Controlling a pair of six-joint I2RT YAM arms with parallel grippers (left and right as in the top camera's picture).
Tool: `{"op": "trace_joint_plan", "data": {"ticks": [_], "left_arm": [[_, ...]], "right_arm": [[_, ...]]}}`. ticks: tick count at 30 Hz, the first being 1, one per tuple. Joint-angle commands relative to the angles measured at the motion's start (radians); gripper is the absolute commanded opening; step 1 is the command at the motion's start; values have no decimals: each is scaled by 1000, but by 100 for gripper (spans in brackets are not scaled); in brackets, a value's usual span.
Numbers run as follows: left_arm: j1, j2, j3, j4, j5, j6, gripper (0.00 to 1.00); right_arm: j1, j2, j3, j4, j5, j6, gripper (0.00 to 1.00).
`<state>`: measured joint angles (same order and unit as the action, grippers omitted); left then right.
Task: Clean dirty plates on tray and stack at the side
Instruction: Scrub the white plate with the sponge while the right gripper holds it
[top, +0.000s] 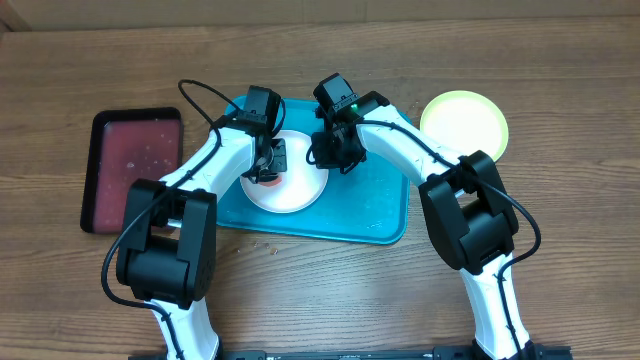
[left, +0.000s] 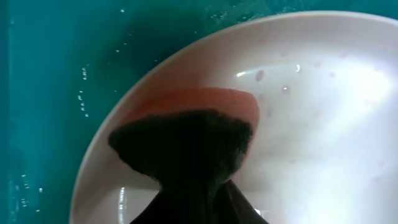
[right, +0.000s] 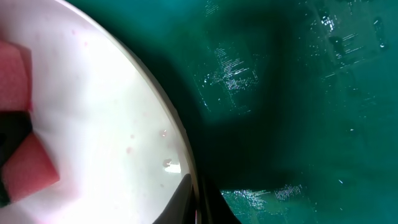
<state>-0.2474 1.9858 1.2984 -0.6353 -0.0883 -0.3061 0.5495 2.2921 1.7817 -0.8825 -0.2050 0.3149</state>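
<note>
A white plate (top: 290, 188) lies on the turquoise tray (top: 375, 215). My left gripper (top: 266, 166) is over the plate, shut on a sponge (left: 186, 143) with a dark scouring face and a pink body, pressed onto the plate (left: 323, 124). Faint pink specks dot the wet plate surface. My right gripper (top: 336, 150) is shut on the plate's right rim; in the right wrist view its fingertips (right: 186, 196) pinch that rim (right: 180, 143) over the tray floor (right: 298, 93). A yellow-green plate (top: 463, 125) rests on the table to the right of the tray.
A dark red tray with a black rim (top: 135, 165) lies on the wooden table left of the turquoise tray. Water droplets glisten on the tray floor (left: 56, 93). Both arms reach in from the near edge of the table.
</note>
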Motion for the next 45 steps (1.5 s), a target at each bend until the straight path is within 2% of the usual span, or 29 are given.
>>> {"op": "trace_joint_plan", "data": {"ticks": [1,8,13,21,27,36,40,43,45], "left_arm": [[5,8,-1,-15,-55,42,23],[5,7,128,-109,57,40,28],[5,7,208,-161,63,40,40],[6,10,203,-241,51,40,45],[5,28,146,-227,51,32,47],[6,35,131,-187,52,10,40],[7,35,131,-182,51,10,26],[6,36,131,-171,52,10,5],[6,36,131,-167,58,10,4]], "right_arm": [[5,28,-22,0,33,11,4],[5,28,-22,-1,55,11,4],[5,28,-22,0,55,11,4],[5,28,-22,-1,55,11,4],[5,28,-22,-2,55,11,4],[5,28,-22,-2,55,11,4],[5,28,-22,-2,55,11,4],[5,28,-22,-2,55,11,4],[5,28,-22,-1,55,11,4]]}}
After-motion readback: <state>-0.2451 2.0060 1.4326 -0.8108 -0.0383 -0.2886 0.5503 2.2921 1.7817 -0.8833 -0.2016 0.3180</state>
